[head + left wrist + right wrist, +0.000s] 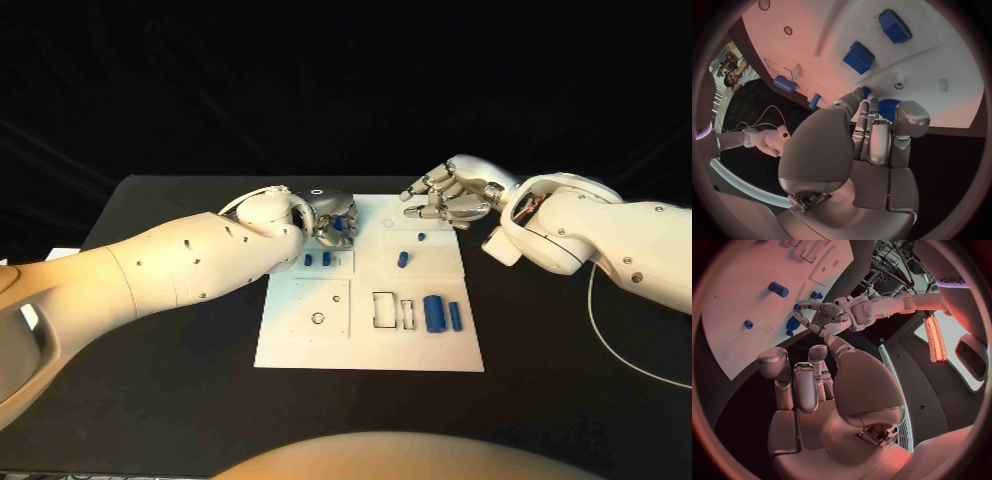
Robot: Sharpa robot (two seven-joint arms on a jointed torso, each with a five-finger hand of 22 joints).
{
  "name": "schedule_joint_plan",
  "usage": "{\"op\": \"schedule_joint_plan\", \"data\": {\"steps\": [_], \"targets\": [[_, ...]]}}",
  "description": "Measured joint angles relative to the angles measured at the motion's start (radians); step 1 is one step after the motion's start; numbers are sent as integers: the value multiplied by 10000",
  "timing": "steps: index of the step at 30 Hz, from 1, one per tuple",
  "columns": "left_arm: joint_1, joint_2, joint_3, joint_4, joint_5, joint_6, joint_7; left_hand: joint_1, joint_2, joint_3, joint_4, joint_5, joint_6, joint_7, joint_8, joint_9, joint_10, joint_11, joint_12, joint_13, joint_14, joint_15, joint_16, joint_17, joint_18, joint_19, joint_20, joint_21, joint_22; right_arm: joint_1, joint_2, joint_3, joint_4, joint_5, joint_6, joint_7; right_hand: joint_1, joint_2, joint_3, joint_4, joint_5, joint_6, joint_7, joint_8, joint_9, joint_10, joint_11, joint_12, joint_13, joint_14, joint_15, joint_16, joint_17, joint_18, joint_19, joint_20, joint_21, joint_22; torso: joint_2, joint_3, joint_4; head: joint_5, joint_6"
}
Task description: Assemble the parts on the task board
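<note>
Two blue cylinders (443, 315) lie side by side at the white board's (310, 345) near right. Left hand (332, 218) pinches a blue part (340, 228) at the far left corner; right hand (450, 196) hovers, fingers curled, empty.

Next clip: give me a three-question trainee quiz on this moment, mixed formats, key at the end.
1. True or false: the right hand holds a blue part.
2. Multiple choice: where is the left hand? A) off the table; B) at the far left corner of the task board, fingers on a blue part; C) over the board's near right corner.
3. Fill in: the two long blue cylinders lie side by side in the board's near ____ section.

Key:
1. False. Its curled fingers hold nothing; it hovers at the board's far edge.
2. B.
3. Right.
</note>
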Motion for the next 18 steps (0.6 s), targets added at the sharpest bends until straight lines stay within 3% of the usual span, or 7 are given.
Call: {"op": "schedule_joint_plan", "data": {"steps": [7, 8, 12, 18], "targets": [[-48, 99, 17, -72, -129, 158, -101, 55, 55, 112, -57, 0, 181, -33, -40, -66, 295, -48, -83, -8, 35, -35, 0, -36, -6, 90, -18, 469, 444, -1, 5, 0, 0, 0, 6, 4, 0, 0, 0, 0, 0, 0, 0, 0, 0, 0, 0, 0, -8, 0, 0, 0, 0, 0, 0, 0, 0, 0, -2, 0, 6, -22, -24], [-51, 112, 20, -83, -145, 161, -107, 55, 55, 159, -72, 0, 181, -33, -40, -77, 326, -72, -83, -8, 35, -35, 0, -49, -128, 89, -18, 543, 503, -1, 5, 0, 1, 0, 8, 4, 0, 0, 0, 0, 0, 0, 0, 0, 0, 0, 0, 0, -8, 0, 0, 0, 0, 0, 0, 0, 0, 0, -2, 1, 6, -23, -25], [-66, 160, 37, -128, -185, 160, -121, 55, 55, 231, -122, 0, 274, -56, -79, -103, 491, -101, -136, -11, 54, -84, 0, -96, -156, 126, -54, 804, 758, -2, 5, 0, 3, 1, 12, 5, 0, 0, 27, 27, 39, 0, 0, 0, 0, 1, 1, 0, 5, 0, 0, 0, 0, 0, 0, 0, 0, 0, -2, -4, 10, -29, -28], [-82, 212, 47, -168, -255, 151, -140, 239, 239, 440, -332, -81, 634, -89, -81, -114, 890, -172, -141, 31, 36, -181, 36, -128, -156, 137, -65, 1189, 1123, -2, 9, 0, 4, 1, 18, 7, 0, 0, 27, 27, 39, 0, 0, 0, 0, 5, 5, 0, 5, 0, 0, 0, 0, 0, 0, 0, 0, 0, -2, -4, 11, -25, -39]]}}
